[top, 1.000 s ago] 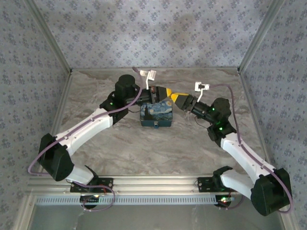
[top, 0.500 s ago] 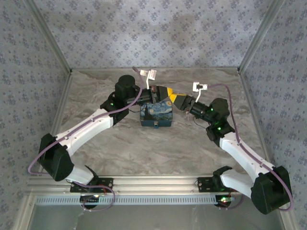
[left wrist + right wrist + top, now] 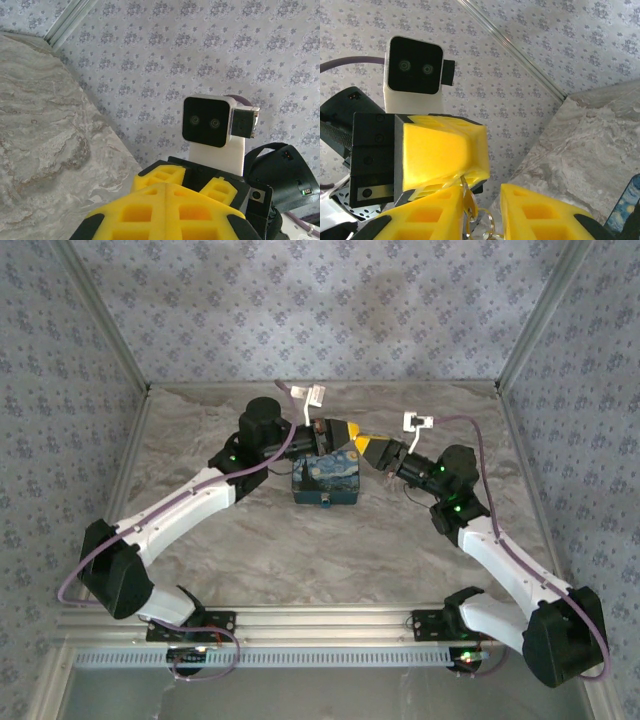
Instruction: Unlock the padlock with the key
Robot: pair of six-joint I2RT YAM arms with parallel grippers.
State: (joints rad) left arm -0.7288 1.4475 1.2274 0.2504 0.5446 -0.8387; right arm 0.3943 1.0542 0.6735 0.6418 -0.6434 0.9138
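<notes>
Key stage. I have the left gripper (image 3: pixel 165 195) with fingers clenched on the key (image 3: pixel 468 200), held above the blue box (image 3: pixel 325 480) mid-worktop (image 3: pixel 300 560). The right gripper (image 3: pixel 485 212) has its fingers parted around the key, not gripping. I cannot make out the padlock. My judgement: inserting and turning are still to do.

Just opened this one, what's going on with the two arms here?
Both arms meet tip to tip above a painted box in the middle of the table. The left gripper is shut on what looks like a small brass key, with a ring hanging from it. The right gripper is open, its fingers on either side of that key, so it may be a handover or regrasp. How far the unlocking has got, I cannot tell.
</notes>
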